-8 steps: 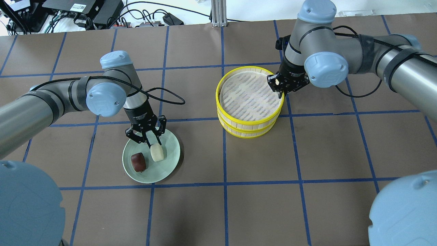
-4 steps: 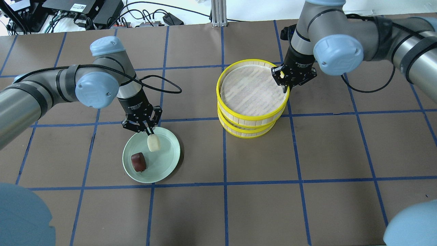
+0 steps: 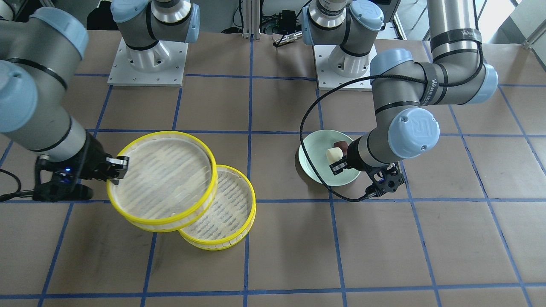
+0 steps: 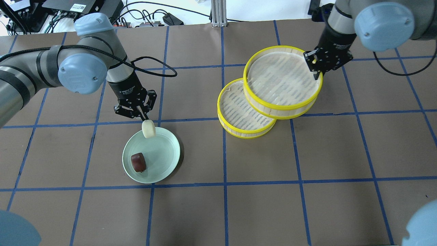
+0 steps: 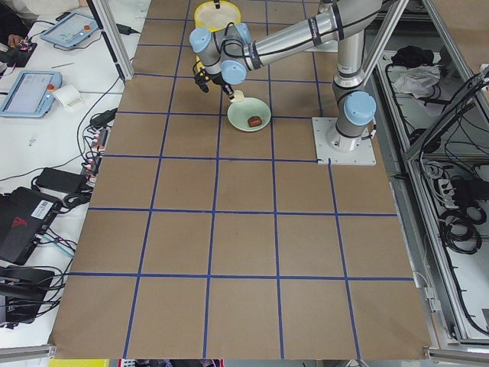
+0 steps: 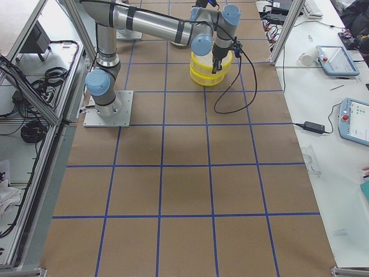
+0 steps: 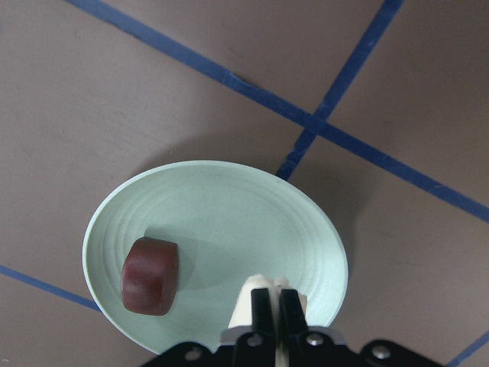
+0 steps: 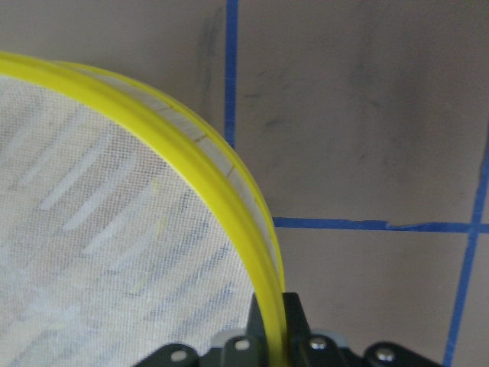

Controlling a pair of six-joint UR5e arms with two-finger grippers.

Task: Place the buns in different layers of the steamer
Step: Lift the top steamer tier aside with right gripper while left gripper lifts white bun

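Observation:
My left gripper (image 4: 142,118) is shut on the creamy white bun (image 4: 148,129) and holds it raised over the far rim of the pale green plate (image 4: 164,160). The dark reddish-brown bun (image 4: 138,162) lies on the plate; it also shows in the left wrist view (image 7: 151,275). My right gripper (image 4: 318,70) is shut on the rim of the upper steamer layer (image 4: 273,106) and holds it lifted, shifted right and far of the lower steamer layer (image 4: 235,109), which rests on the table. Both layers hold nothing.
The table is brown with a blue tape grid. Cables and electronics (image 4: 78,10) lie past the far edge. A black cable (image 4: 160,73) loops from the left wrist.
The left gripper has lifted the white bun up and toward the far side. The right gripper has lifted the upper layer off the stack and carried it right and away.

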